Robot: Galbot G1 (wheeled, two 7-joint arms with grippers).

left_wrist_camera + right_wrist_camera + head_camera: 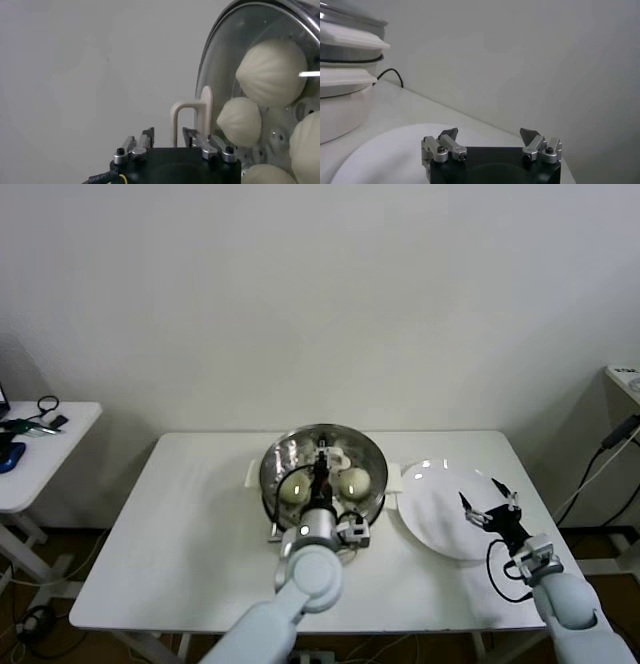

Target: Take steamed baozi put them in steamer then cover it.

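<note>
The steamer (272, 459) stands at the table's middle back, with the cover (220, 65) lying on it. Through the glass I see steamed baozi (272, 72), (240, 121), (305, 145); in the head view two baozi (354, 481), (292, 487) show. My left gripper (322, 474) hangs over the cover. In the left wrist view the left gripper (168, 132) is open, and the cream handle (192, 117) stands between its fingers with a gap on each side. My right gripper (485, 499) is open over the white plate (440, 529), holding nothing.
The white plate (385, 150) lies bare to the right of the steamer (345, 75). The white table (180, 524) has bare room on the left. A small side table (40, 434) with cables stands far left. A wall is behind.
</note>
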